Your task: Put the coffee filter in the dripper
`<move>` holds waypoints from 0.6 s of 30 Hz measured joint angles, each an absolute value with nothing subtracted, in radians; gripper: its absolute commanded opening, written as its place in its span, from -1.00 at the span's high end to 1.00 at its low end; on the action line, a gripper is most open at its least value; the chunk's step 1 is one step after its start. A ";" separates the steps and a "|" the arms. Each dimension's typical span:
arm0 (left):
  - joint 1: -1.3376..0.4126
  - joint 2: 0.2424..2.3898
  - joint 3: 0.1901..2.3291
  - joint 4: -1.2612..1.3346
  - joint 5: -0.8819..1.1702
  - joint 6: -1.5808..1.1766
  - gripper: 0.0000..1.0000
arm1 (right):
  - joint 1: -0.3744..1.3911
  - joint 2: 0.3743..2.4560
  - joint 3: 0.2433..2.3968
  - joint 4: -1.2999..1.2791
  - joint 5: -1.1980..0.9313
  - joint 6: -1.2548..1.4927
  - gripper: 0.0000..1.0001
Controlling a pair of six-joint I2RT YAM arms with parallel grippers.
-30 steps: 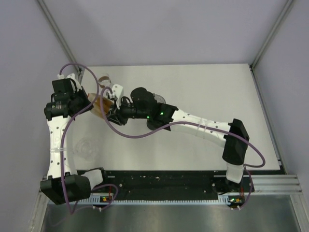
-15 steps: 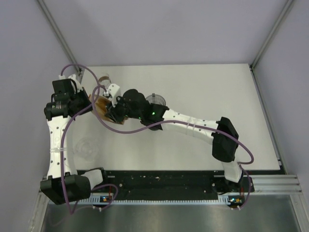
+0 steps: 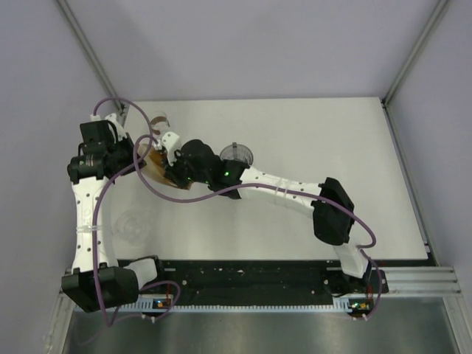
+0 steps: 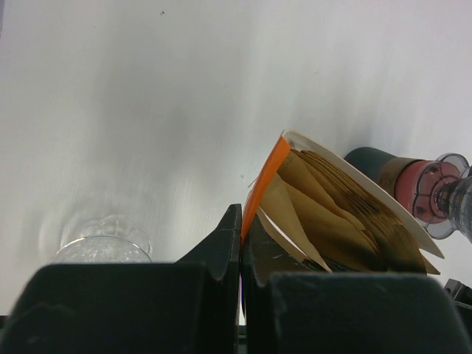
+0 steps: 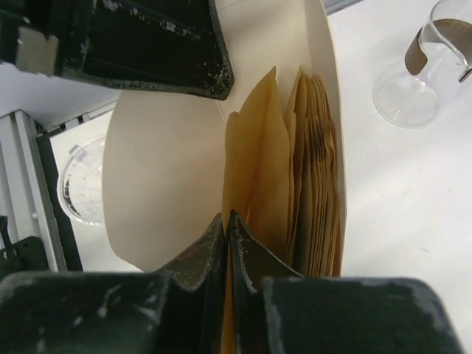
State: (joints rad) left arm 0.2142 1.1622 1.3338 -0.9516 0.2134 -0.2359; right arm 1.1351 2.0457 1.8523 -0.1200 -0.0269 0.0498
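- Top external view alone shows both arms at once: they meet at the back left of the table (image 3: 317, 133), with the left gripper (image 3: 140, 158) and the right gripper (image 3: 167, 168) crowded around the filter box (image 3: 153, 165), which is held up off the surface.
- From above, the box's contents and both sets of jaws are too small and too hidden to read. The clear dripper (image 3: 133, 223) shows only faintly, nearer the arm bases and well apart from the box. A glass carafe (image 3: 158, 118) stands behind the box.
- Left wrist view shows the left gripper (image 4: 241, 221) with its jaws pressed together on the orange-faced wall of the filter box (image 4: 354, 177). Brown filters fan out inside. The dripper (image 4: 99, 247) sits low on the left, and a dark cylinder with a pink end (image 4: 413, 181) lies beyond the box on the right.
- Right wrist view looks into the box's cream interior (image 5: 162, 169). The right gripper (image 5: 226, 221) is inside it, jaws nearly closed and pinching the lower edge of one coffee filter (image 5: 254, 162).
- That filter stands just apart from the remaining stack of filters (image 5: 317, 184), which leans against the far wall.
- This view also shows the dripper (image 5: 80, 181) past the box on the left, and the carafe (image 5: 424, 74) at upper right.
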 measured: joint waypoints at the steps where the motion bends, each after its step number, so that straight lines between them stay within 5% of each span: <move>1: 0.214 1.162 1.334 -0.952 0.213 -0.236 1.00 | 1.135 2.052 1.856 -0.121 -0.025 0.049 1.00; 18: 0.214 1.233 1.293 -0.813 0.109 -0.191 1.00 | 1.135 1.950 1.855 -0.156 -0.132 0.096 1.00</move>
